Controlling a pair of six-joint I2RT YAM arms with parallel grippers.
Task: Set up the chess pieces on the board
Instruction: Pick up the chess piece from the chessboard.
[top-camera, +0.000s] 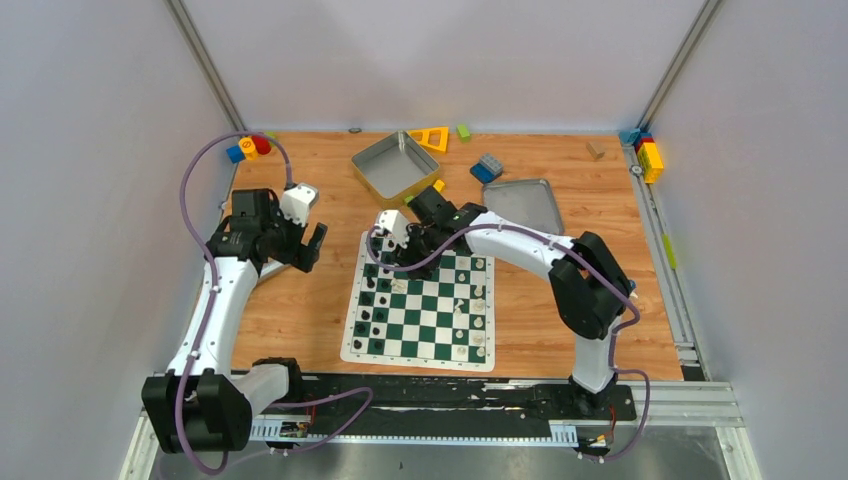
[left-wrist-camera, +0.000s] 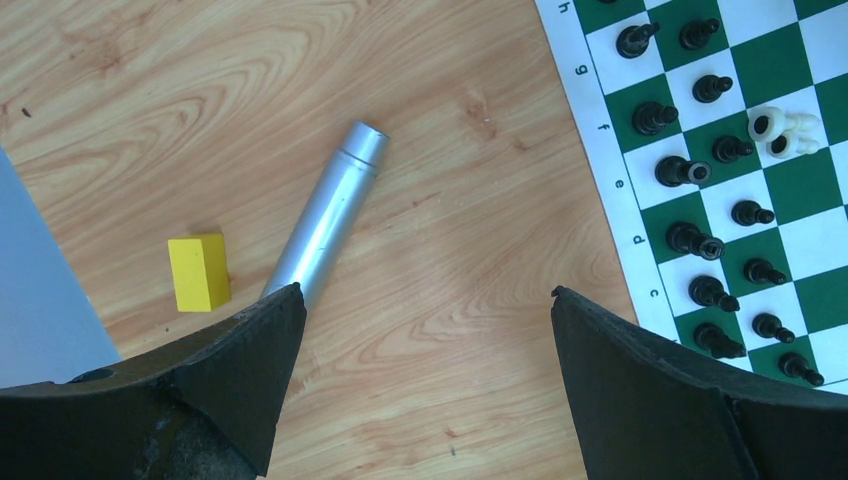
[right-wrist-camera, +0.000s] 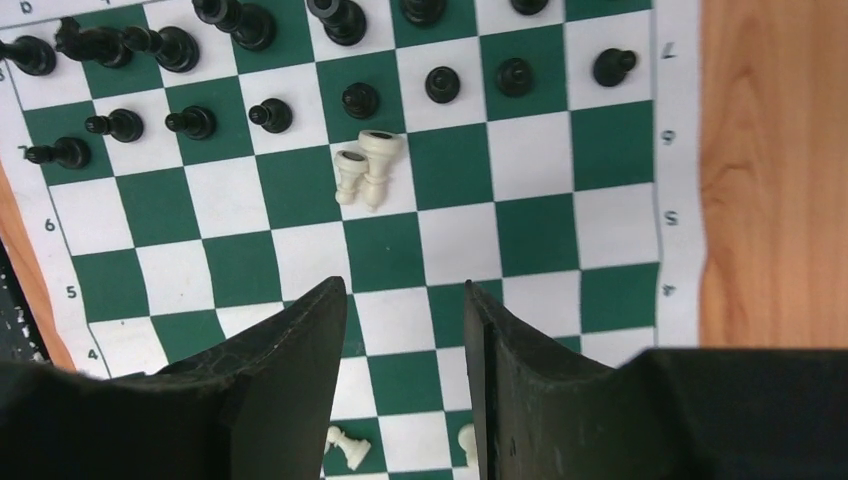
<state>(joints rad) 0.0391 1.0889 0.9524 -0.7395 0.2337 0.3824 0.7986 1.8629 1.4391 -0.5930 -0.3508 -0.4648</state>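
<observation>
The green and white board (top-camera: 415, 357) lies in the middle of the table. Black chess pieces (top-camera: 372, 300) stand in its two left columns, and several white ones (top-camera: 478, 300) stand along its right side. My right gripper (right-wrist-camera: 404, 284) hovers over the board (right-wrist-camera: 678, 200), slightly open and empty, just below two white pieces (right-wrist-camera: 365, 168) lying on a square beside the black pawns (right-wrist-camera: 271, 113). My left gripper (left-wrist-camera: 427, 292) is wide open and empty over bare wood left of the board (left-wrist-camera: 600, 150). The same two white pieces (left-wrist-camera: 783, 130) show there.
A silver cylinder (left-wrist-camera: 330, 215) and a yellow block (left-wrist-camera: 198, 272) lie on the wood by the left gripper. A grey metal tray (top-camera: 397, 165) and a flat tray (top-camera: 525, 205) sit behind the board. Coloured blocks (top-camera: 250, 148) lie at the far corners.
</observation>
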